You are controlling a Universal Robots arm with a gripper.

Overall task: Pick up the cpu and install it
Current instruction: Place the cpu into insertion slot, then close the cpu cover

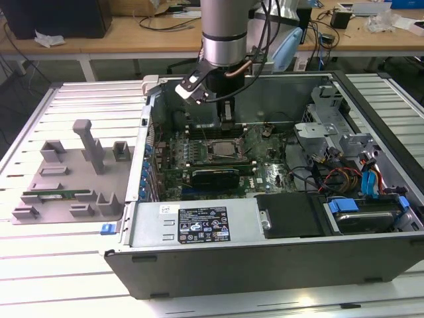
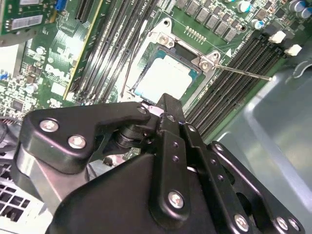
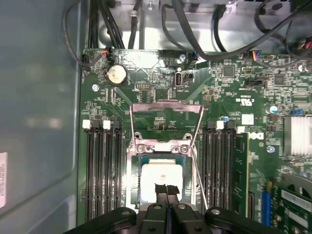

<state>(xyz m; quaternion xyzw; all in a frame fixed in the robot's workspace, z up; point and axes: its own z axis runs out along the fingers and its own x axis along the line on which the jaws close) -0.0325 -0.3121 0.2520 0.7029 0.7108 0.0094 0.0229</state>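
The cpu [image 3: 163, 173] lies flat in the motherboard socket [image 3: 134, 170], its silver top showing inside the open PC case [image 1: 126, 258]. It also shows as a bright square, the cpu [image 2: 165, 75], and as a small pale chip, the cpu [image 1: 224, 148]. The socket's metal frame [image 3: 165, 117] is flipped open, and its thin lever [image 2: 243, 72] sticks out sideways. My gripper [image 3: 167, 189] hangs just above the cpu with its black fingers pressed together and nothing between them. In the exterior view my gripper [image 1: 227, 114] stands a little above the board.
Memory slots [image 3: 100, 165] flank the socket on both sides. A grey fixture [image 1: 73, 172] with a green memory stick [image 1: 56, 195] lies on the exterior view's left. The power supply [image 1: 199, 225] sits at the case front, and cables and a drive cage [image 1: 358, 172] on the right.
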